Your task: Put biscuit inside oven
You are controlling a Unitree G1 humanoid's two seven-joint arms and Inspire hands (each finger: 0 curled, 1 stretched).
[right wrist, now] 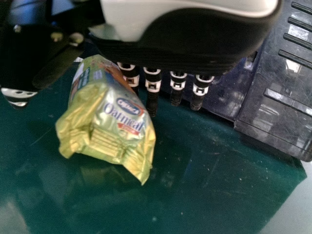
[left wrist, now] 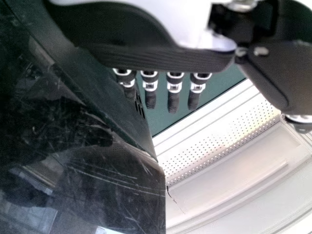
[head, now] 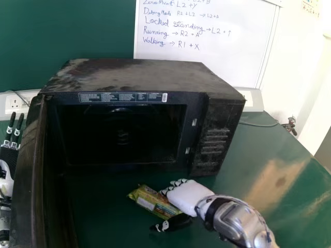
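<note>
My right hand [head: 187, 197] is low over the green table in front of the oven, with the biscuit packet [head: 153, 202] between its thumb and fingers. In the right wrist view the green-yellow packet [right wrist: 109, 117] lies beside the straight fingers of my right hand [right wrist: 152, 87], the thumb standing apart on its other side. The black oven [head: 150, 77] has its door [head: 30, 170] swung open at the left, showing a dark cavity [head: 121, 137]. My left hand [head: 9, 150] is upright beyond the door, fingers straight; the left wrist view shows the left hand [left wrist: 173, 92] beside the door's scratched panel [left wrist: 97, 185].
Green table surface [head: 279, 155] extends to the right of the oven. A whiteboard [head: 207, 46] stands behind it, with a wall socket [head: 16, 103] at the left. A grey cable [head: 257, 124] runs along the table's back.
</note>
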